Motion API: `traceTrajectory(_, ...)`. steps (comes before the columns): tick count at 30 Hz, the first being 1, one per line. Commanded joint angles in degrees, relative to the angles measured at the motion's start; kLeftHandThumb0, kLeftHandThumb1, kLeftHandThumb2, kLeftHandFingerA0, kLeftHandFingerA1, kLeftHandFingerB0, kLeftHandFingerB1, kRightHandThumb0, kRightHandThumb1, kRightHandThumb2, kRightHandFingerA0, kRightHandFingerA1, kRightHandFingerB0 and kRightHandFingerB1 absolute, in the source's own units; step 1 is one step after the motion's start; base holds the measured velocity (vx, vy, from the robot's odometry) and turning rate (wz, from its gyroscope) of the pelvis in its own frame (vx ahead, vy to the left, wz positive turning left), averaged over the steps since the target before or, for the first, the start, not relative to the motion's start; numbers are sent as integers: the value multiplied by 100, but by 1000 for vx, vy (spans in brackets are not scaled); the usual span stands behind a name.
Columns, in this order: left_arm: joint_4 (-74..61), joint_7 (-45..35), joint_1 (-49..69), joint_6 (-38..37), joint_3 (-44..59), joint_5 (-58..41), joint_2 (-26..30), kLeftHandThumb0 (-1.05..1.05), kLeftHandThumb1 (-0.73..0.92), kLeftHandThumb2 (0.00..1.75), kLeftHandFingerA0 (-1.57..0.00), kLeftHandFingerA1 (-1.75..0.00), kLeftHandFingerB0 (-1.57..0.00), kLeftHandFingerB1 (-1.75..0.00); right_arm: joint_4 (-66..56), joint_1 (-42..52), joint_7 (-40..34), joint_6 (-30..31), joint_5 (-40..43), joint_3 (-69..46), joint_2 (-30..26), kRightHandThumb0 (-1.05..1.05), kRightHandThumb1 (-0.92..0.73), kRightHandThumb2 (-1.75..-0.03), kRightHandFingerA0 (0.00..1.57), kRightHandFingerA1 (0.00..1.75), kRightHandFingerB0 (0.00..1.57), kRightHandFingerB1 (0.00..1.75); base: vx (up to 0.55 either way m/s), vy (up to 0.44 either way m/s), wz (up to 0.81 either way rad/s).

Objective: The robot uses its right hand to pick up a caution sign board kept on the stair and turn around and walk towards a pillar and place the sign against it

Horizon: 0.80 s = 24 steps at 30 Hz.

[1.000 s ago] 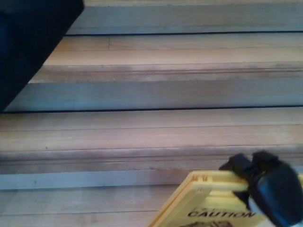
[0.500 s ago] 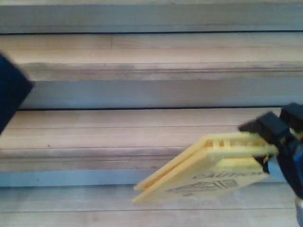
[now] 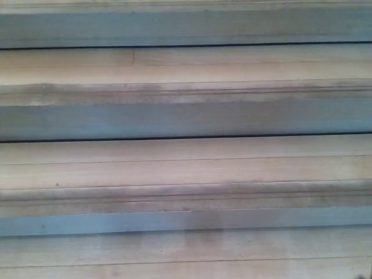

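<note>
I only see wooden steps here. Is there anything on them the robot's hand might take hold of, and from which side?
Nothing to grip shows. The wooden steps fill the whole head view, and neither the caution sign nor either hand is in the picture. So no part to grip and no side of approach can be named from this view.

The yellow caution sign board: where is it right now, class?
It is not visible; the head view shows only the pale wooden stair steps, with neither sign nor hands in frame.

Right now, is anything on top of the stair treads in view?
Nothing rests on the wooden stair treads: only bare planks and grey risers show. The caution sign and both hands are out of frame, so where they are cannot be seen.
</note>
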Motion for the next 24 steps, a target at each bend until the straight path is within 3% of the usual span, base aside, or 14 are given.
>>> traceTrajectory(1, 113, -66, -94, -458, 88, -125, 49, -34, 42, 68, -113, -70, -99, -65, -710, 884, -1598, -1193, -238, -977, -481, -15, -64, -72, 90, 169, 86, 97, 0, 0, 0)
traceTrajectory(9, 79, -1, -8, -488, 72, -84, 17, -35, 42, 68, -115, -71, -100, -66, -959, 1211, -1256, -1546, 115, -1868, -338, -22, -65, -82, 95, 165, 85, 101, 0, 0, 0)
traceTrajectory(10, 72, -44, 1, -499, 87, -111, 8, -34, 41, 69, -116, -71, -99, -66, -1005, 1222, -1199, -1621, 167, -1932, -298, -27, -57, -103, 120, 130, 83, 95, 0, 0, 0)
traceTrajectory(11, 66, -100, 10, -537, 113, -148, -11, -35, 42, 68, -113, -71, -98, -66, -1060, 1212, -1133, -1737, 226, -2003, -238, -22, -68, -80, 94, 165, 82, 101, 0, 0, 0)
traceTrajectory(16, 166, -80, -20, -565, 158, -139, -9, -36, 43, 66, -115, -70, -101, -65, -1087, 1126, -1252, -2075, 107, -2123, 38, -20, -66, -77, 96, 162, 84, 99, 0, 0, 0)
traceTrajectory(17, 150, -54, -7, -557, 159, -130, -16, -37, 42, 66, -116, -71, -101, -66, -1097, 1121, -1283, -2143, 67, -2149, 104, -26, -56, -102, 118, 129, 81, 95, 0, 0, 0)
traceTrajectory(18, 131, -43, 3, -561, 167, -131, -24, -37, 42, 66, -116, -71, -101, -66, -1131, 1153, -1233, -2200, 69, -2197, 159, -26, -56, -102, 118, 129, 81, 95, 0, 0, 0)
traceTrajectory(19, 153, -65, 27, -615, 155, -99, -16, -35, 42, 68, -115, -70, -101, -65, -1269, 1342, -1197, -2315, 102, -2288, 251, -22, -68, -75, 99, 168, 81, 105, 0, 0, 0)
traceTrajectory(21, 144, -136, 52, -571, 208, -166, -42, -34, 42, 68, -116, -70, -99, -65, -1320, 1562, -1308, -2500, 77, -2435, 415, -21, -67, -77, 93, 161, 81, 96, 0, 0, 0)
traceTrajectory(24, 175, -163, 86, -580, 274, -194, -66, -35, 44, 66, -113, -70, -97, -65, -1305, 1770, -1346, -2774, 88, -2677, 679, -25, -69, -78, 96, 162, 83, 99, 0, 0, 0)
